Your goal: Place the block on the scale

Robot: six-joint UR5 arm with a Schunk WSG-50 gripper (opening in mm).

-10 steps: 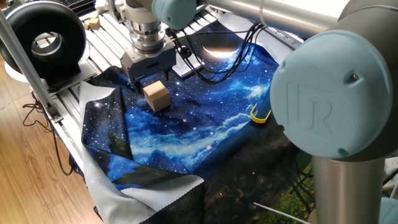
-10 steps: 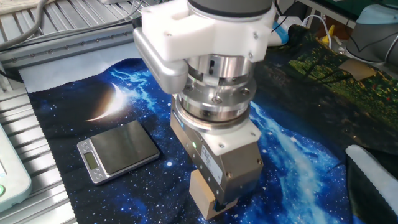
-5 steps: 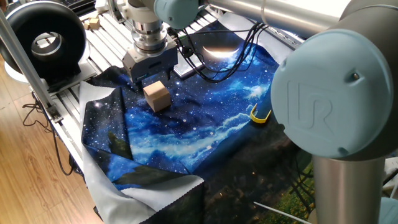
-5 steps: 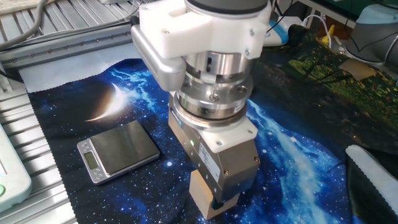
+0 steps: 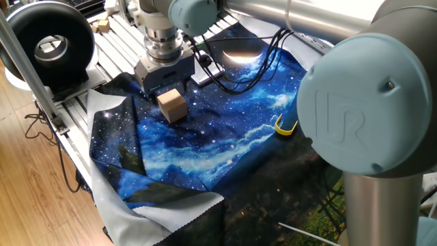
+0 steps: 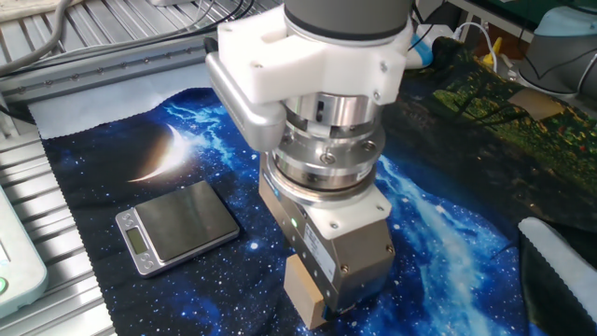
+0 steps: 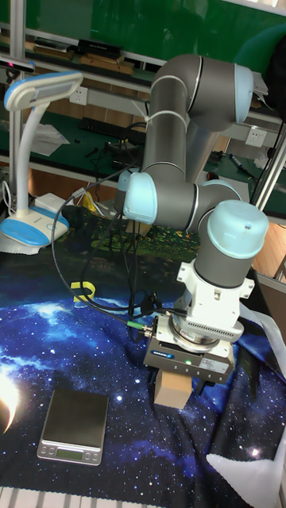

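Observation:
The block (image 5: 173, 107), a light tan wooden cube, rests on the star-print cloth (image 5: 225, 143). My gripper (image 5: 167, 89) hovers right over it, pointing straight down, and its body hides most of the cube in the other fixed view, where only a corner of the block (image 6: 300, 294) shows. One dark finger (image 6: 332, 305) stands at the cube's side, and the jaws look open around its top. The scale (image 6: 177, 224), flat with a silvery plate, lies on the cloth to the cube's left, also in the tall view as the scale (image 7: 74, 425).
A yellow curved piece (image 5: 283, 127) lies on the cloth toward the arm's base. Black cables (image 5: 239, 75) trail over the cloth behind the gripper. A black ring-shaped device (image 5: 51, 44) stands on the slotted metal bed. A white desk lamp (image 7: 32, 159) stands at the far left.
The gripper has moved slightly down above the block. The block has stayed in the same spot on the cloth.

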